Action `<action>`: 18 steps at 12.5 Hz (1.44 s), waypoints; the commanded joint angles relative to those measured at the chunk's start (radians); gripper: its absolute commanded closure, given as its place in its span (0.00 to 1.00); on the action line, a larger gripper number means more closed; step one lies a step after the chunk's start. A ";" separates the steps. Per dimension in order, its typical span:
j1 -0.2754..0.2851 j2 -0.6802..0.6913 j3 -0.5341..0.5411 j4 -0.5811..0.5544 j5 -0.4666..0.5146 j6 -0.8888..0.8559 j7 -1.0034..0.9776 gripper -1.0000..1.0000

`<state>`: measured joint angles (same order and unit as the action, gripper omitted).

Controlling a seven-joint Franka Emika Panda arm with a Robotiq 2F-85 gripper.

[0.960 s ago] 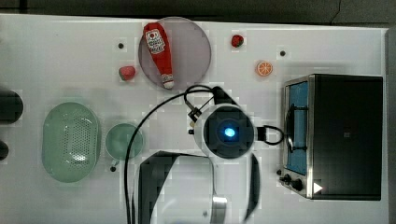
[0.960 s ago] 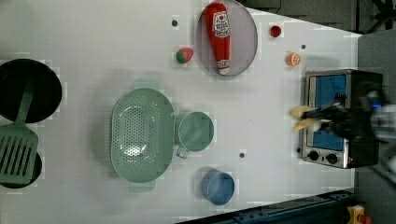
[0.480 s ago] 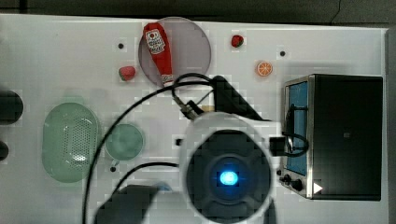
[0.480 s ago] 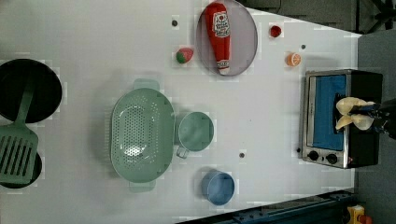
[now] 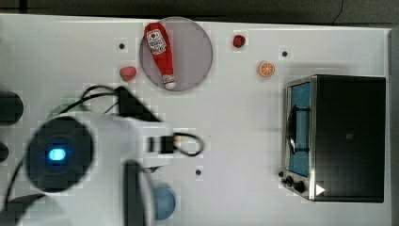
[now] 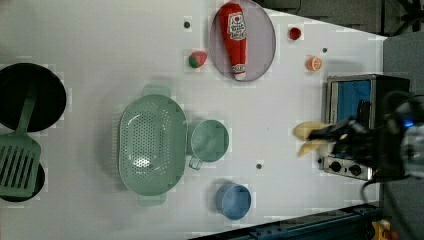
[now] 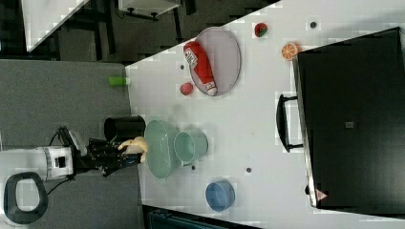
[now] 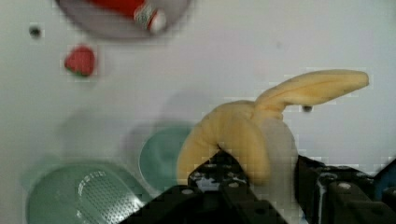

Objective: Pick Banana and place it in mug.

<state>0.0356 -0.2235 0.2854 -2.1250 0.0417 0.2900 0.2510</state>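
In the left view, the green perforated basket (image 6: 151, 144) is sitting just beside the pale-green mug (image 6: 209, 141), and well off at the mug's three o'clock the gripper (image 6: 330, 140) is clamping, partly closed, the yellow banana (image 6: 309, 137) aloft.

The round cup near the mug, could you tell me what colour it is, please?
Blue; the round cup shows best in the left view.

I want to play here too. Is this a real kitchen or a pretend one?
Probably a pretend kitchen on a lab table: a small toaster oven, a toy ketchup bottle on a plate, and a green basket.
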 commanded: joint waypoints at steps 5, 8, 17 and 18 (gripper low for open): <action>0.019 0.096 0.165 -0.121 0.090 0.231 0.350 0.66; 0.018 0.189 0.177 -0.194 0.086 0.410 0.405 0.66; 0.017 0.413 0.147 -0.213 -0.008 0.657 0.417 0.19; 0.016 0.401 0.145 -0.212 -0.008 0.648 0.417 0.08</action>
<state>0.0456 0.2184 0.4087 -2.3652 0.0224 0.9521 0.6377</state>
